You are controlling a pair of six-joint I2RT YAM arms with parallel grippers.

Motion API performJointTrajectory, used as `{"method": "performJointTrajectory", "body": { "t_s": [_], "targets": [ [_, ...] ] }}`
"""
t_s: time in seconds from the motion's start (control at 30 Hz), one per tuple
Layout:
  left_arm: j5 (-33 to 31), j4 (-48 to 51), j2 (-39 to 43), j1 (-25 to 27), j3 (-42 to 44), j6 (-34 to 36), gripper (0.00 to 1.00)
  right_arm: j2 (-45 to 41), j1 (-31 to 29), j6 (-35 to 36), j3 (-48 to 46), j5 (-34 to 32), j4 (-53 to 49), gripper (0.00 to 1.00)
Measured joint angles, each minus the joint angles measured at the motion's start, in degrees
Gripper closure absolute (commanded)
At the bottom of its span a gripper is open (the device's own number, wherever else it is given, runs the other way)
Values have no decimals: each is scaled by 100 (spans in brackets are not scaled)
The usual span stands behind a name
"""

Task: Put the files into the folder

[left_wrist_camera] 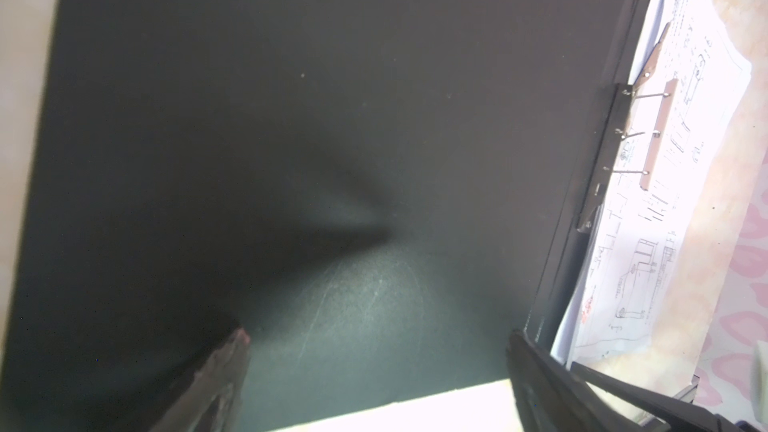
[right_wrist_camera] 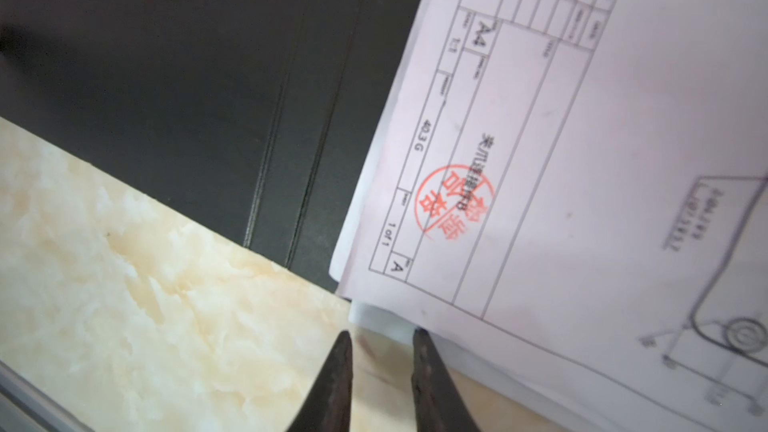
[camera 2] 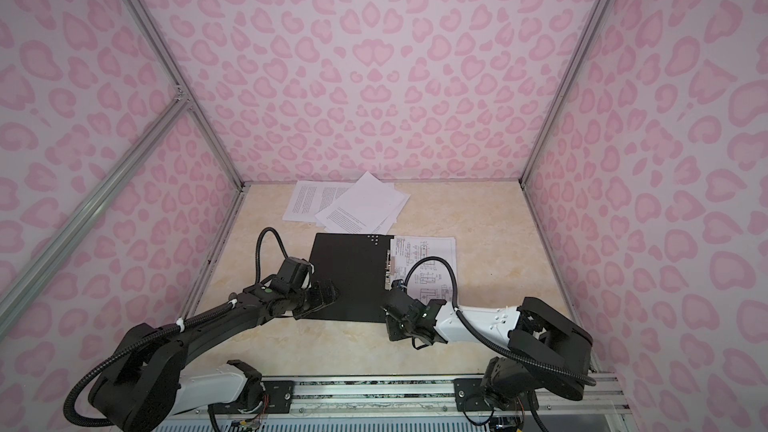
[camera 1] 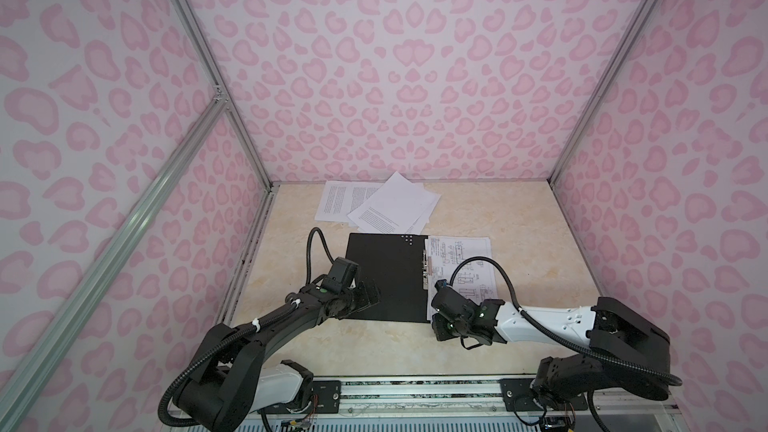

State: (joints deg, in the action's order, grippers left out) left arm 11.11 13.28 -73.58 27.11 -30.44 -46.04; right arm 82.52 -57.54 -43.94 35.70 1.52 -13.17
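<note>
We find the drawing sheet (camera 1: 461, 257) in the folder (camera 1: 386, 272), just ahead of the right gripper (right_wrist_camera: 382, 344), slightly parted, empty; left gripper (camera 1: 368, 293) gapes over the folder. Text sheets (camera 1: 374, 201) beyond lie unfiled.

Black folder (camera 1: 386, 276), white files (camera 1: 386, 205), pink-spotted walls (camera 1: 415, 76)

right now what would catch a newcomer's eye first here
The pink spotted walls all round the booth stand out most. In the middle lies the open folder, black inside, with a drawing sheet on its right side. Loose printed sheets sprawl at the far end.
</note>
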Motion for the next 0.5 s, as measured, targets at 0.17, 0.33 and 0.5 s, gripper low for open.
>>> {"method": "performJointTrajectory", "body": {
  "t_s": [0.17,0.33,0.5],
  "targets": [
    [-17,-138,-9,0,39,-17,2,-101,28,20,59,4,-26,69],
    [-11,-133,4,0,-2,26,1,-756,367,17,-33,444,103,58],
    [87,568,162,192,-278,262,1,-1609,1617,170,-286,778,-214,24]
  ]
}}
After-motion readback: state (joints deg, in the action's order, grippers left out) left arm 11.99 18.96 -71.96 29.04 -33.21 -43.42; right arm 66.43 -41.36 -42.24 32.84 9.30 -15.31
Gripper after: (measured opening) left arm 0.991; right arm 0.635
